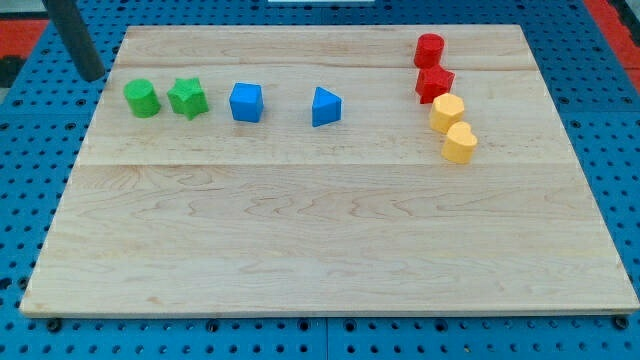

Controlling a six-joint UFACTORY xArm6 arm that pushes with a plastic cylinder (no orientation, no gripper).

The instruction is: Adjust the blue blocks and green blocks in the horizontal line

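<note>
A green cylinder, a green star block, a blue cube and a blue wedge-shaped block lie in a row across the upper left part of the wooden board. The two green blocks stand slightly apart. My tip is off the board's left edge, to the upper left of the green cylinder, touching no block.
At the upper right a red cylinder, a red star block, a yellow hexagonal block and a yellow heart-shaped block form a slanting column. Blue pegboard surrounds the board.
</note>
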